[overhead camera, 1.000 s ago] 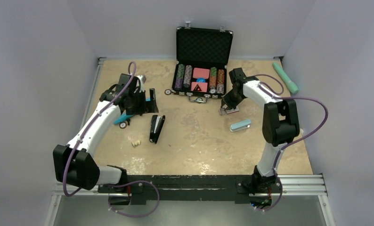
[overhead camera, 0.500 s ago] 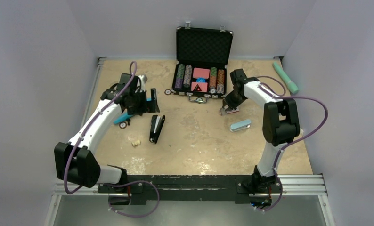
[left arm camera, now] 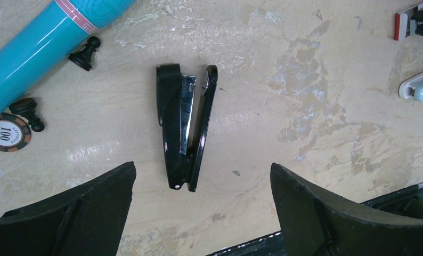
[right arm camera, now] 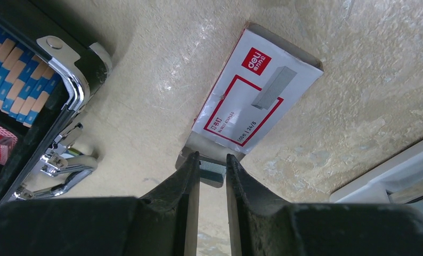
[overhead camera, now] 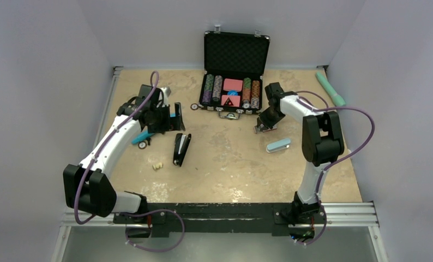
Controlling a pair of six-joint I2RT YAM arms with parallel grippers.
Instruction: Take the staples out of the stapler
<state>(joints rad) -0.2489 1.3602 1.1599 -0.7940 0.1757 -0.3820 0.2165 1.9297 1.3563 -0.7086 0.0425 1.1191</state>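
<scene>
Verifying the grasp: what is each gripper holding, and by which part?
Right gripper: the staples, pinched across the strip's sides at the staple box's end. Left gripper: nothing, jaws open.

- A beige, mottled table (overhead camera: 225, 169) carries everything.
- A black stapler (left arm camera: 180, 133) lies splayed open on it.
- Just beside the stapler, nearer and left: a small cream lump (overhead camera: 157, 166).
- Left of the stapler: a blue tube (left arm camera: 44, 42), two black pawns (left arm camera: 85, 52) and a poker chip (left arm camera: 8, 134).
- Beyond the stapler to the right: an open poker-chip case (overhead camera: 236, 53) and a red-and-white staple box (right arm camera: 254, 93).
- Well to its right: a pale blue stapler (overhead camera: 278, 145) and a mint-green stick (overhead camera: 330, 89).
</scene>
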